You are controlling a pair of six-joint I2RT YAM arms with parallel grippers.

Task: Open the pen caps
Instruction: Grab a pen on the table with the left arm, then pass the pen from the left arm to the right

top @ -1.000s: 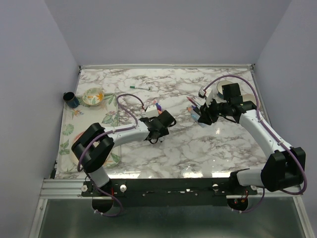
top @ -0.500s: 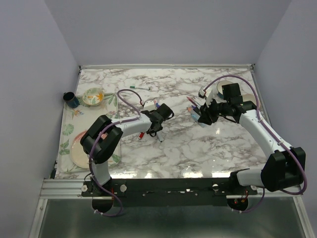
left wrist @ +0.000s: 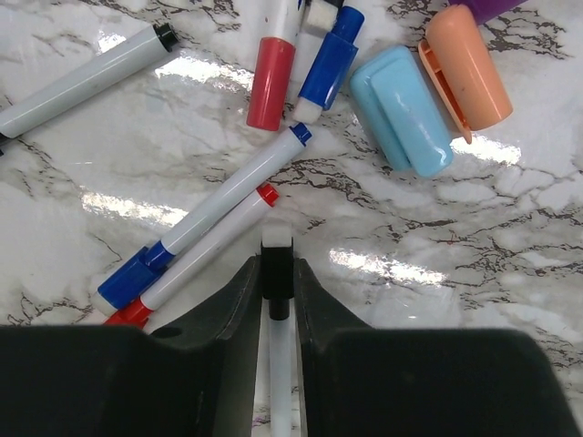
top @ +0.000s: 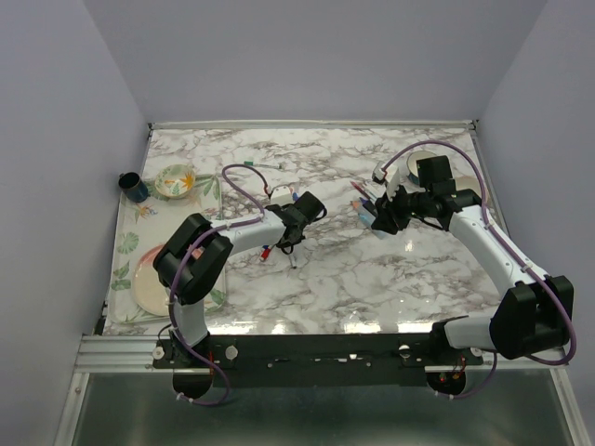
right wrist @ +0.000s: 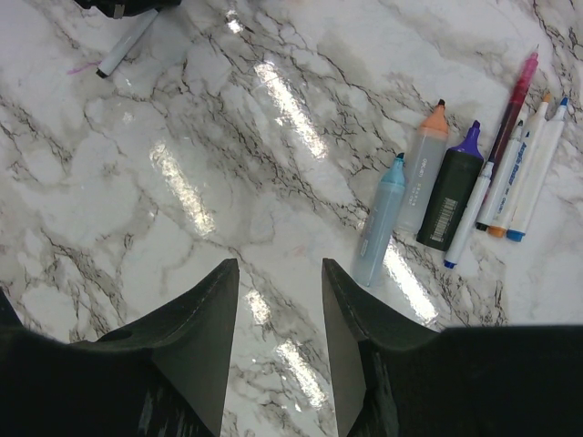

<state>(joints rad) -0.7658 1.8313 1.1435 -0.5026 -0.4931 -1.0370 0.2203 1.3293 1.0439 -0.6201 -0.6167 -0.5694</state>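
Pen caps: a light-blue cap and an orange cap are seen at upper right of the left wrist view, a red cap and a blue cap at top centre.
Left gripper: pinched on a black-banded pen at lower centre.
Right gripper: spread and empty above the marble table.
Advice: the pen is best held firm and its cap pulled straight along the axis.

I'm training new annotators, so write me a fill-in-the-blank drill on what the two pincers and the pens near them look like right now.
1. The left pincer is ____ on a white pen.
2. The right pincer hangs over bare marble with its jaws ____.
3. In the right wrist view, the light blue highlighter lies right beside a highlighter with an ____ tip.

Missing words: shut; open; orange.
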